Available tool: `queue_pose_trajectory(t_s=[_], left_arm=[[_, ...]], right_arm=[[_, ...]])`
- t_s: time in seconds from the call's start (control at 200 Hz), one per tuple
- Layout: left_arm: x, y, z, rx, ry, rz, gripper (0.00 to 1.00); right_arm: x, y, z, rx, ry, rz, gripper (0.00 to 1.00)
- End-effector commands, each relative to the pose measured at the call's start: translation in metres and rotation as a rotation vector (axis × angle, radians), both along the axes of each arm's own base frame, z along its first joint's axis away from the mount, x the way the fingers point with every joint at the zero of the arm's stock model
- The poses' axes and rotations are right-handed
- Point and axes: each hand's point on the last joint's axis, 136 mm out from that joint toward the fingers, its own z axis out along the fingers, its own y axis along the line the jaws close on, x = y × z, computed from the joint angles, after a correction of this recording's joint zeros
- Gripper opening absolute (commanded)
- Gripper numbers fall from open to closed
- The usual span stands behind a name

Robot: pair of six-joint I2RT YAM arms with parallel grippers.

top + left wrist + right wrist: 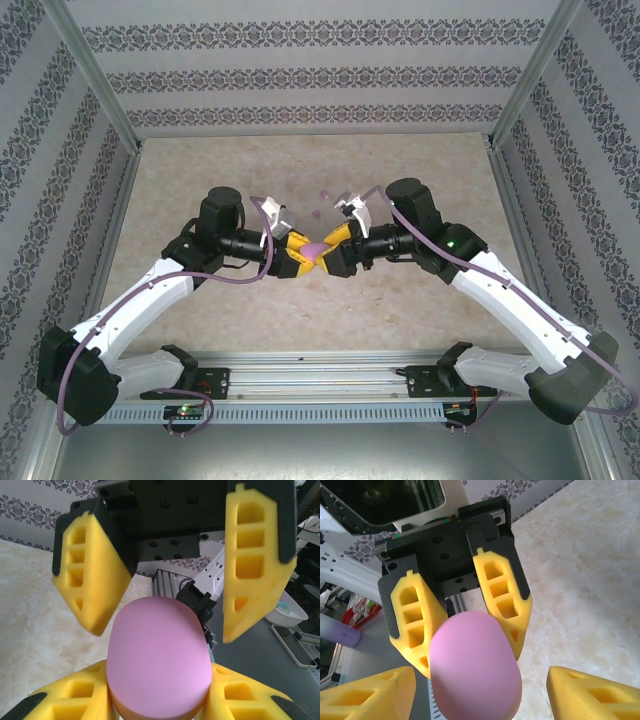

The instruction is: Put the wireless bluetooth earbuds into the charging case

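Slippage is the worry: the left tool (303, 253) pinches the pink charging case (157, 660) above the desk (200, 180), the right tool (332, 247) gapes beside it, the earbuds (323, 193), I think, are those specks beyond, and a clumsy squeeze could twist it loose.

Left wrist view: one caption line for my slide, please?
Left gripper holds the pink case; the open right gripper flanks it.

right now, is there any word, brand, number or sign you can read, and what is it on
No readable text anywhere.
pink charging case: plain surface, no brand or mark showing.
yellow fingers: blank.
wallpaper: ornament bands, no letters.
circuit board by the left base: any print too small to read.
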Motion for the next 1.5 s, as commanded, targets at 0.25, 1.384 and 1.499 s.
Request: queue_pose_trajectory(t_s=[0.25, 1.384, 1.499], left_arm=[[-0.008, 0.003, 0.019, -0.031, -0.023, -0.045, 0.06], [-0.003, 0.001, 0.022, -0.041, -0.026, -0.023, 0.05], [-0.003, 0.001, 0.021, -0.04, -0.026, -0.023, 0.05]], right_arm=[[0.002, 0.007, 0.005, 0.018, -0.047, 0.031, 0.43], [0.075, -0.03, -0.023, 0.087, 0.232, -0.421, 0.62], [0.083, -0.034, -0.023, 0.088, 0.238, -0.466, 0.64]])
